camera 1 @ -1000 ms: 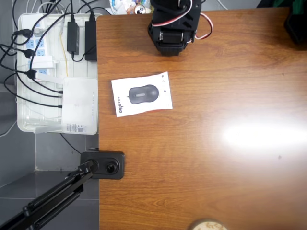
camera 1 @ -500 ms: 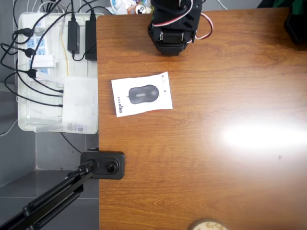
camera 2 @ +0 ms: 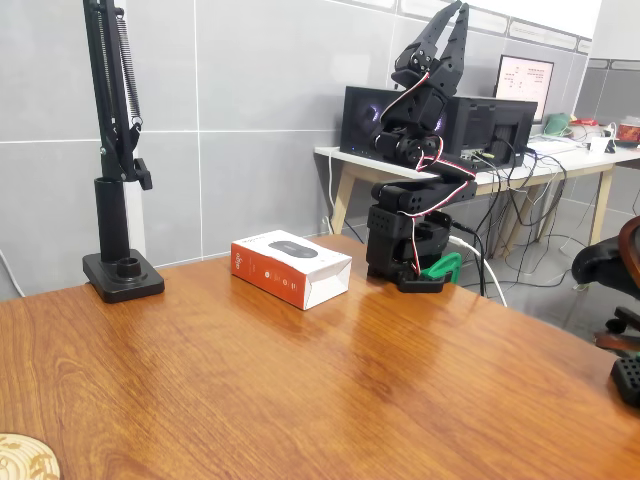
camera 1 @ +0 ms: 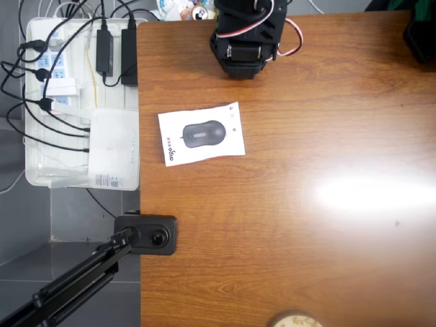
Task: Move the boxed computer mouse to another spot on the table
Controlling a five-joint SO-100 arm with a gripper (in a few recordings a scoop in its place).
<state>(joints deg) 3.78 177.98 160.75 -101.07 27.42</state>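
Table (camera 2: pixel 300 380) bears boxed computer mouse (camera 2: pixel 291 267); pincer (camera 2: pixel 450 30) raised, empty.

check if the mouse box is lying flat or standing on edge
Lying flat: the boxed computer mouse rests on the table with its mouse picture facing up, orange-red side toward the fixed view.

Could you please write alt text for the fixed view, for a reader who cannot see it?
A flat white rectangular box with an orange-red side and a dark mouse pictured on top lies on a glossy reddish-brown wooden table. Beside it a black robot arm stands folded upright, its tool raised high, pointing up. A black stand is clamped further left.
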